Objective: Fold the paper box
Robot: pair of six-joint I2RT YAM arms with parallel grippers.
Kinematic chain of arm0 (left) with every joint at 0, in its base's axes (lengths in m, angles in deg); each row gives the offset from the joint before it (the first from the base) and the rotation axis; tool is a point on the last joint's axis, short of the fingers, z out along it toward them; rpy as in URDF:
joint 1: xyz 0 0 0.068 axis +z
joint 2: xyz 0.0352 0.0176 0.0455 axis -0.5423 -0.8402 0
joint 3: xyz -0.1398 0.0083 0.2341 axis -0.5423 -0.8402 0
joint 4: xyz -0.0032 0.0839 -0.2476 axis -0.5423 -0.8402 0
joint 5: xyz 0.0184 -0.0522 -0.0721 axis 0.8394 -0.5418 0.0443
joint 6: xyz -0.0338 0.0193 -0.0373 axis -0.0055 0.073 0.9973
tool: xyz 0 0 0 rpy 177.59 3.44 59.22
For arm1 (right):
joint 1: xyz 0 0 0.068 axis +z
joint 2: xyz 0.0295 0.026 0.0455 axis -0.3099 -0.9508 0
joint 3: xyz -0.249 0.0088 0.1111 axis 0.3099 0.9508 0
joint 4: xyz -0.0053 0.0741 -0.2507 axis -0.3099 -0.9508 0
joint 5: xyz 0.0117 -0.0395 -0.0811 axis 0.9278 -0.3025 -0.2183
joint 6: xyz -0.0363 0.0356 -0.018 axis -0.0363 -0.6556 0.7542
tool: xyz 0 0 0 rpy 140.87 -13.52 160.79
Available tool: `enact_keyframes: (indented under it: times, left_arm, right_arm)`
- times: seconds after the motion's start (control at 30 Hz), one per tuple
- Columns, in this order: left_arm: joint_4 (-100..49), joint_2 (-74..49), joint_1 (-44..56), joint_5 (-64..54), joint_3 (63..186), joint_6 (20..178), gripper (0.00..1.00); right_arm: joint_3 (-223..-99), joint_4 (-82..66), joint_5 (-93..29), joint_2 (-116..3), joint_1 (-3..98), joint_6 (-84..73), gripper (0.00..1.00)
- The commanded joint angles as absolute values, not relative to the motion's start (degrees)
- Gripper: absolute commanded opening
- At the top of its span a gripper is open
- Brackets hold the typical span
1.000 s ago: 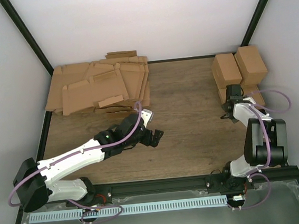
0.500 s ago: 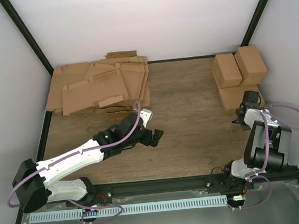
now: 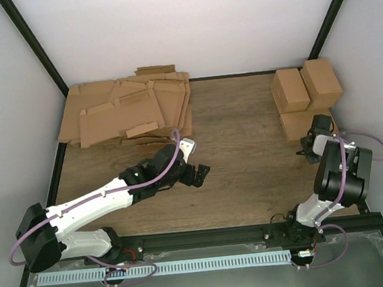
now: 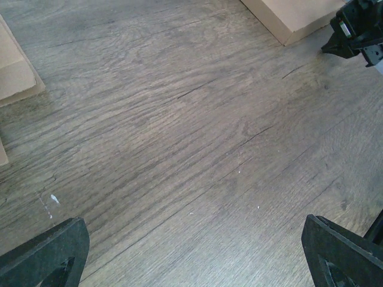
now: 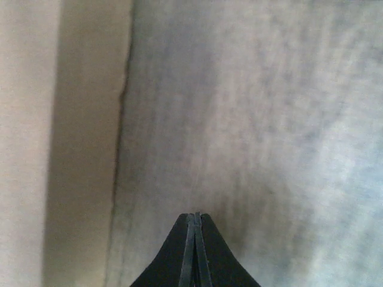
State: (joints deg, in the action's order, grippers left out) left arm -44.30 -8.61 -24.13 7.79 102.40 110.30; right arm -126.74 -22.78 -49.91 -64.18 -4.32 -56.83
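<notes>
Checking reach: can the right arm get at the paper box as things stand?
Probably yes: the right gripper, shut, sits right beside the paper box, with nothing between them.

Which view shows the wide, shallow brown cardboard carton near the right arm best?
Top external: the wide, shallow brown cardboard carton lies nearly whole, in front of two taller brown cartons. Left wrist catches one corner; right wrist, only a blurred tan surface, maybe its side.
</notes>
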Motion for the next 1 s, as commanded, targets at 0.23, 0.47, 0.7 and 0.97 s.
enact_keyframes:
  times: [0.23,0.47,0.7,0.97]
  left_arm:
    - [-44.8,-10.0,-23.8,8.2,104.6,110.0,1.00]
    - [-45.1,-10.4,-23.8,8.5,104.8,109.9,1.00]
    - [-45.2,-10.0,-23.8,9.2,104.8,110.0,1.00]
    - [-46.1,-7.9,-23.7,13.4,104.4,110.1,1.00]
  right_arm:
    - [-131.2,-18.2,-43.4,-70.8,-4.9,-54.9,0.01]
    - [-131.6,-17.8,-43.5,-70.8,-4.9,-54.9,0.01]
    - [-129.4,-19.4,-46.6,-65.4,-4.9,-55.3,0.01]
    - [-126.3,-20.7,-50.8,-46.1,-1.6,-50.9,0.06]
